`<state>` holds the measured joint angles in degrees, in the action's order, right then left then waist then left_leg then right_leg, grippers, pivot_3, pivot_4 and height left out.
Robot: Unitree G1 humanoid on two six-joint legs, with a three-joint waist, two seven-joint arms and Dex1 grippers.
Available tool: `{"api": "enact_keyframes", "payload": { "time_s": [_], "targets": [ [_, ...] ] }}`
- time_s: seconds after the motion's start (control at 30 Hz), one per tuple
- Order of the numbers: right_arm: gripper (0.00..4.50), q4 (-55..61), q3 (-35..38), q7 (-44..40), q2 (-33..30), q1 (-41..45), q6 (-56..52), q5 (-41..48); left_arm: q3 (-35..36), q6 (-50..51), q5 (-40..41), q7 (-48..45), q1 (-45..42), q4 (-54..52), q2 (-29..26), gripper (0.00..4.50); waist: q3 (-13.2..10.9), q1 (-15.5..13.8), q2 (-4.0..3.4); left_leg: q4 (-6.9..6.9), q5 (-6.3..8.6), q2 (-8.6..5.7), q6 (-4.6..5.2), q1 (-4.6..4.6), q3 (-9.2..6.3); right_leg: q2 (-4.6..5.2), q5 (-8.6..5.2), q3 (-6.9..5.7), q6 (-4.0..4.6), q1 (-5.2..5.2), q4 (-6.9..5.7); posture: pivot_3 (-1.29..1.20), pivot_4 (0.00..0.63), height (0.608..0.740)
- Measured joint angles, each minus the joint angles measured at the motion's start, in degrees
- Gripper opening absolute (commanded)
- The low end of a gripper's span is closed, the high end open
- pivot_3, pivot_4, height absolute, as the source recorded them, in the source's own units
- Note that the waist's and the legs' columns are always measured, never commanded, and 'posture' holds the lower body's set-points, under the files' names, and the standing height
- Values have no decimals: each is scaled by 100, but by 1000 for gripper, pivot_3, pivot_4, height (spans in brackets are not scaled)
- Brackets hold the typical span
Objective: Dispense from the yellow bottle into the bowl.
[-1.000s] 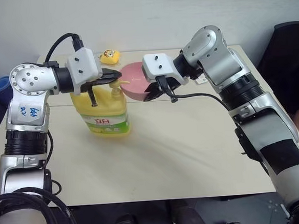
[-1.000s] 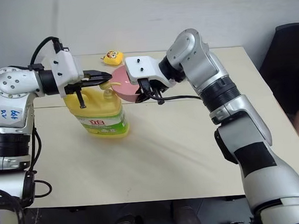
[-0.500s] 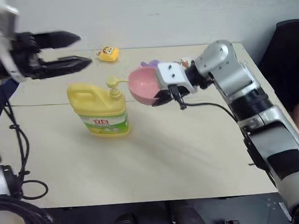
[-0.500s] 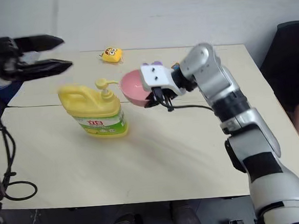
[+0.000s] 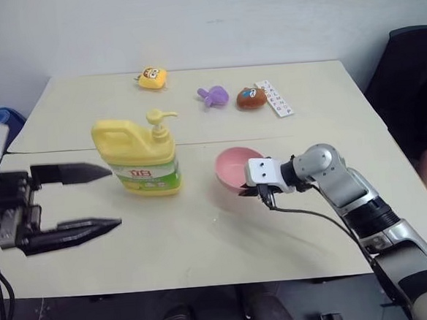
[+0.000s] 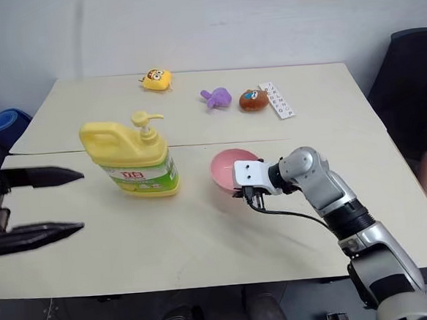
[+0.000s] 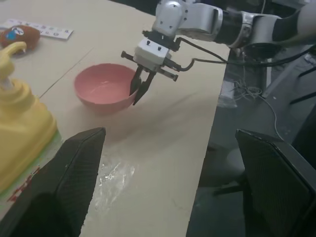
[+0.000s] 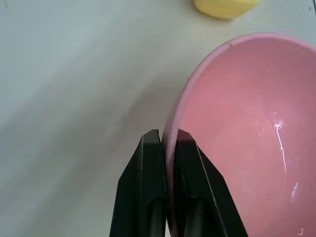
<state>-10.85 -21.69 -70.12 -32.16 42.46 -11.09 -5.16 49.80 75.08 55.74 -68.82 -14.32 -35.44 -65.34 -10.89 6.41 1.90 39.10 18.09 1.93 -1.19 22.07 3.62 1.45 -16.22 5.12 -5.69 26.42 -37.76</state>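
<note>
The yellow bottle point(image 5: 140, 154) stands upright left of the table's middle, its pump spout pointing right. The pink bowl point(image 5: 232, 166) sits low at the table just right of it, a small gap between them. My right gripper point(image 5: 249, 190) is shut on the bowl's near rim; the right wrist view shows its fingers point(image 8: 148, 168) pinching the rim of the bowl point(image 8: 247, 123). My left gripper point(image 5: 115, 196) is open wide and empty, hanging left of the bottle and nearer to me. From the left wrist, the bowl point(image 7: 101, 86) and the right gripper point(image 7: 138, 94) lie ahead.
Along the back of the table lie a small yellow plush toy point(image 5: 153, 78), a purple toy point(image 5: 211, 96), a brown toy point(image 5: 250, 97) and a white printed strip point(image 5: 274, 98). A dark chair point(image 5: 413, 80) stands past the right edge. A wet smear point(image 7: 113, 173) marks the table near the bottle.
My left gripper came off the pump, opened and drew back to the left, toward me. My right gripper lowered the bowl from beside the spout to the table.
</note>
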Motion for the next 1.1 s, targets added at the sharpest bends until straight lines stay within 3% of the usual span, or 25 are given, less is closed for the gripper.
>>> {"api": "enact_keyframes", "payload": {
  "time_s": [0.23, 0.33, 0.5, 0.67, 0.87, 0.97, 1.1],
  "targets": [
    [0, -314, -44, 767, 86, -347, 148, -367, 488, -589, -283, 99, 1594, -691, 354, 4466, 0, -13, 4, -7, 0, -3, 0, 4, -8, 2, -4, -6, 7, 1, 11, 0, 150, 740],
    [795, -450, -43, 895, 100, -357, 271, -394, 541, -967, -424, 117, 1827, -649, 364, 4500, 1, -13, 5, -8, 0, -4, 0, 0, -8, 2, -4, -7, 7, -5, 14, 0, 150, 740],
    [2576, -447, 47, 660, 2, -360, 81, -192, 475, -1505, -627, 60, 2127, -334, 360, 4500, 1, -4, 5, -12, 1, -3, 1, 0, -7, 2, -4, -7, 6, -2, 14, 0, 150, 740],
    [4196, 62, 784, -350, -812, -160, -694, 840, 465, -1990, -974, -236, 2561, 225, 324, 4500, -4, -27, -3, -14, 3, -4, 4, 2, -7, 6, -3, -10, 5, -3, 22, 0, 150, 740],
    [4196, -532, 1793, -1773, -2278, 791, -1486, 2132, 692, -2539, -1452, -617, 2941, 1275, 282, 4500, -5, -23, -3, -25, 5, 5, 8, -2, -6, 5, -6, -18, 11, -6, 34, 0, 150, 740],
    [4196, -1072, 1621, -1836, -2905, 793, -1539, 2684, 766, -2796, -1614, -628, 2921, 1906, 298, 4500, -6, -22, -3, -31, 7, 2, 12, -3, 0, 6, -9, -16, 15, -5, 36, 0, 150, 740],
    [4196, -1727, 1435, -1860, -2986, 920, -1360, 2781, 746, -3006, -1704, -671, 2833, 2339, 222, 4500, -6, 20, -2, -28, 7, 5, 12, -4, 15, 6, -5, -2, 8, 0, 34, 0, 150, 740]
  ]
}}
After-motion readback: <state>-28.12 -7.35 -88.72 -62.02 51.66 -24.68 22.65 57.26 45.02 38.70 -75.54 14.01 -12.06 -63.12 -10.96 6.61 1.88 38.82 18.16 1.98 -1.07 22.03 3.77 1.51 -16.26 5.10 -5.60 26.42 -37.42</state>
